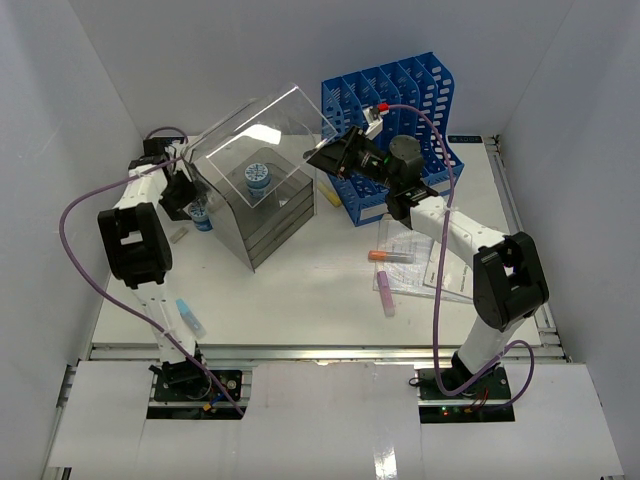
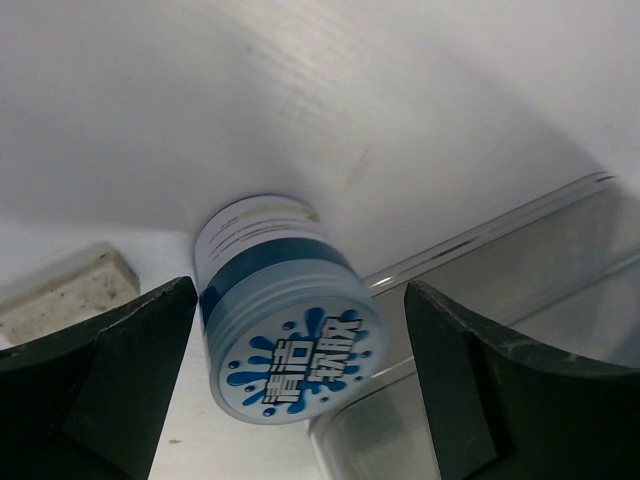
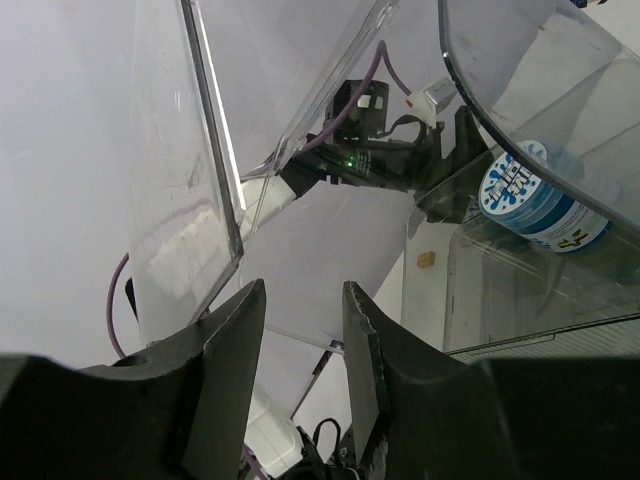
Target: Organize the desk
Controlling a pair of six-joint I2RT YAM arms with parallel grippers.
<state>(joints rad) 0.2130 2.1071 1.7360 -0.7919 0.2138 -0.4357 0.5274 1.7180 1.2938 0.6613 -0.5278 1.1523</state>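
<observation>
The white desk (image 1: 300,300) holds a clear drawer box (image 1: 265,215) whose clear lid (image 1: 265,125) is tilted up. My right gripper (image 1: 328,158) is at the lid's right edge; in the right wrist view the jaws (image 3: 305,300) stand partly apart with nothing gripped between them. One blue-capped jar (image 1: 257,177) sits inside the box and also shows in the right wrist view (image 3: 540,205). A second blue-capped jar (image 1: 201,215) stands left of the box. My left gripper (image 1: 188,197) is open around it (image 2: 285,345), fingers (image 2: 130,380) not touching.
A blue slotted file rack (image 1: 400,110) stands at the back right. An orange-capped marker (image 1: 390,256), a pink tube (image 1: 386,293) and a clear sleeve of paper (image 1: 432,262) lie at the right. A blue item (image 1: 190,317) lies front left. A beige eraser (image 2: 60,295) lies beside the jar.
</observation>
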